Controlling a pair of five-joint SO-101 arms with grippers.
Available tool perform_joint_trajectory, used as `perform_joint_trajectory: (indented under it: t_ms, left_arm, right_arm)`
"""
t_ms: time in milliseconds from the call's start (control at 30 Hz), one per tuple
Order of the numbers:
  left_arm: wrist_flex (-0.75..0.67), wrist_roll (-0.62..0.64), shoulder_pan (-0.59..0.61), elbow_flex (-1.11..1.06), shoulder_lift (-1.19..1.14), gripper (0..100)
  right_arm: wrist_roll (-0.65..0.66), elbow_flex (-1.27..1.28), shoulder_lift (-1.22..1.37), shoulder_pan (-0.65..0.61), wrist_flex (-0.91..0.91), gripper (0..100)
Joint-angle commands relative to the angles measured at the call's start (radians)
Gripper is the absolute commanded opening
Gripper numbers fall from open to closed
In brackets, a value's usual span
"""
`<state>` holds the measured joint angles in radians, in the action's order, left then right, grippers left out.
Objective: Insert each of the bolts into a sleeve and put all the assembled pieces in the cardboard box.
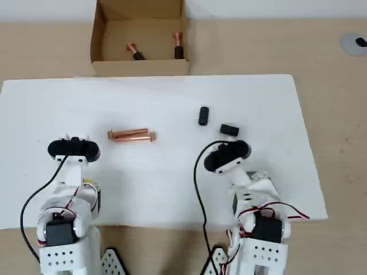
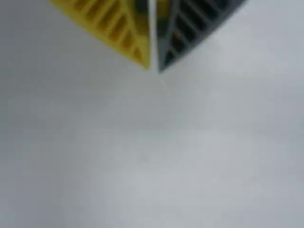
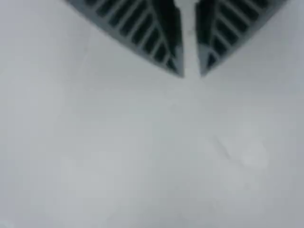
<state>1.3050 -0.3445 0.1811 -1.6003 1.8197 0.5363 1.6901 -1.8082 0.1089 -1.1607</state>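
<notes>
Plainly, the two loose bolts (image 1: 131,136) lie side by side on the white sheet (image 1: 258,172), long axes running left to right. They sit just right of the arm at the left (image 1: 73,149) and a little farther out, so that arm is the nearer one. The two sleeves (image 1: 203,116) (image 1: 229,129) lie apart to the right, the nearer one just beyond the head of the arm at the right (image 1: 226,154). Two assembled pieces (image 1: 135,52) (image 1: 178,46) already rest in the box (image 1: 97,40) at the far edge. The wrist views add what the high view hides: the left claw (image 2: 153,66) is clenched on nothing and the right claw (image 3: 191,73) is all but clenched, a thin slit between its tips. Bare sheet lies under both. The high view alone places bolts and sleeves.
</notes>
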Motion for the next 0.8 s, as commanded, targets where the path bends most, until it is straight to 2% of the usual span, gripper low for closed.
perform_joint_trajectory:
  t_ms: [0, 767]
  left_arm:
    - [-0.011, -0.006, 0.014, 0.005, 0.004, 1]
    - [-0.011, -0.006, 0.014, 0.005, 0.004, 1]
  right_arm:
    - [-0.006, -0.002, -0.111, -0.007, -0.002, 2.7]
    - [-0.014, -0.03, -0.111, -0.007, -0.029, 2.8]
